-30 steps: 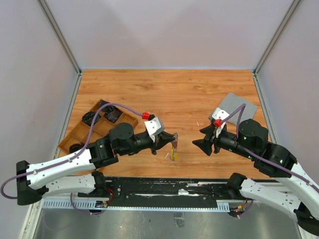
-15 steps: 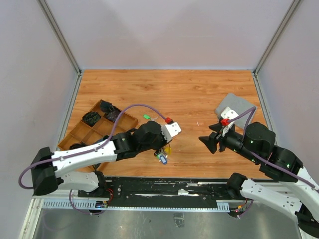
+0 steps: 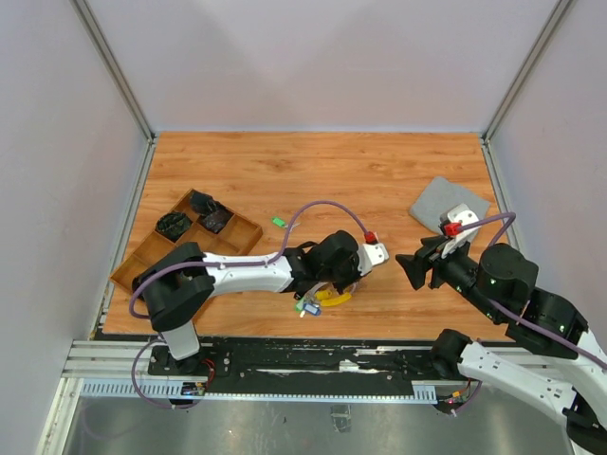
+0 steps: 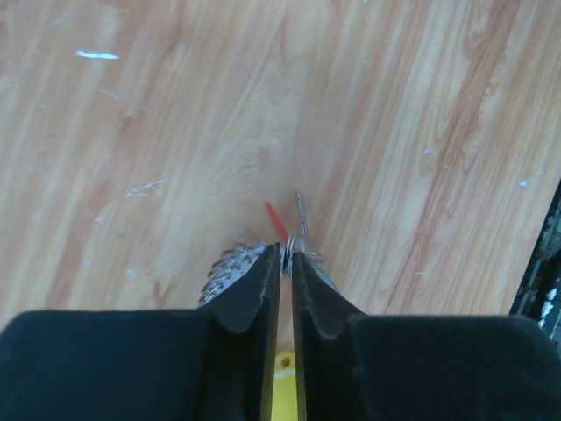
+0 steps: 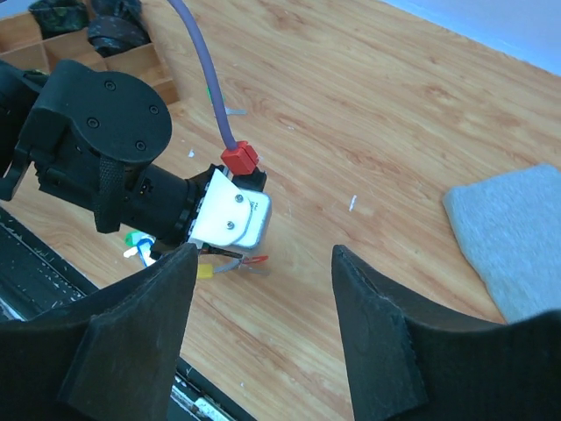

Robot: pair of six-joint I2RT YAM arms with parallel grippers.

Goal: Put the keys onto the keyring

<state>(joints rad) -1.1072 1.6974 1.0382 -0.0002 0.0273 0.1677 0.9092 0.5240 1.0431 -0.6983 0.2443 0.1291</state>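
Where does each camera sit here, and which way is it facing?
Top external: fixed above and behind the bases, looking down at the table; left arm and right arm show.
Left wrist: on that wrist, looks down along its own near-shut fingers, pinching the keyring.
Right wrist: on that wrist, looks leftward and down between its open fingers at the left arm's wrist.
Shared: top and right wrist both show the tray and grey cloth.

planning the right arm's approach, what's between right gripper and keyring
Mostly bare table, in the top view. Near the keyring, the left gripper pinching it hangs over that stretch, its white camera housing toward the right gripper.
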